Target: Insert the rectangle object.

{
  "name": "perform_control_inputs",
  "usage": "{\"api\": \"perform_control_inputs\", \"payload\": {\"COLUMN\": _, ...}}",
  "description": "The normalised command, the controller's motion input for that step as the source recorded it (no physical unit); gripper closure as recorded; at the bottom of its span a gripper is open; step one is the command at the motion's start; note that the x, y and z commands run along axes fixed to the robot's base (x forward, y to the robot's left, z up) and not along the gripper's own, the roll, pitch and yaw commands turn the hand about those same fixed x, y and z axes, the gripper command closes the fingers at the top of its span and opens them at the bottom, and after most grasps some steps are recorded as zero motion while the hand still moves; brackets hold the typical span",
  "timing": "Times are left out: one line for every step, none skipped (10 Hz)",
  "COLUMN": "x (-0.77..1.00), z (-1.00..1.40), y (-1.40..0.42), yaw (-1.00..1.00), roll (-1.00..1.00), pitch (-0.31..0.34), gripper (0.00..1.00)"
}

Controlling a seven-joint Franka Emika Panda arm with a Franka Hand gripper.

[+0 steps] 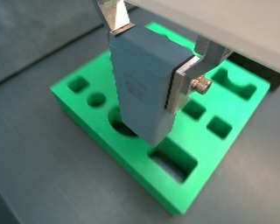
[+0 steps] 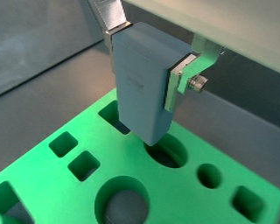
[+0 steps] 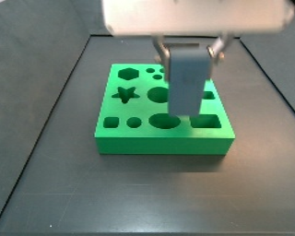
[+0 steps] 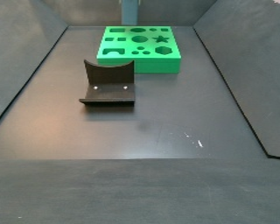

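My gripper (image 1: 152,61) is shut on the rectangle object (image 1: 149,83), a smooth grey-blue upright block. The silver fingers clamp its upper end on two opposite sides. It shows the same way in a wrist view (image 2: 143,79), gripper (image 2: 149,59). The block hangs over the green board (image 1: 78,92), which has several shaped holes. In a side view the gripper (image 3: 190,57) holds the block (image 3: 187,85) with its lower end just above the board (image 3: 162,140), between an oval hole (image 3: 166,120) and a rectangular hole (image 3: 206,121). I cannot tell whether it touches the board.
The green board (image 4: 119,54) sits at the far end of the dark floor, the block's lower end (image 4: 129,10) above it. The dark fixture (image 4: 108,87) stands on the floor in front of the board. Low dark walls bound the floor.
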Motion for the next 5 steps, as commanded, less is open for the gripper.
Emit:
{"api": "perform_control_inputs", "payload": {"x": 0.97, "z": -0.25, "y": -0.02, "yaw": -0.1, "roll": 0.09, "pitch": 0.074, "gripper": 1.0}}
{"api": "perform_control_inputs", "payload": {"x": 0.93, "z": -0.07, "y": 0.0, "yaw": -0.04, "roll": 0.13, "pitch": 0.18, "gripper": 1.0}}
{"api": "perform_control_inputs", "payload": {"x": 0.9, "z": -0.01, "y": 0.0, "yaw": -0.01, "roll": 0.17, "pitch": 0.229, "gripper": 1.0}}
{"api": "perform_control_inputs", "payload": {"x": 0.75, "z": -0.19, "y": -0.09, "yaw": 0.0, "roll": 0.18, "pitch": 0.189, "gripper": 1.0}}
{"api": "perform_control_inputs", "payload": {"x": 0.55, "z": -0.23, "y": -0.13, "yaw": 0.09, "roll": 0.2, "pitch": 0.171, "gripper": 1.0}}
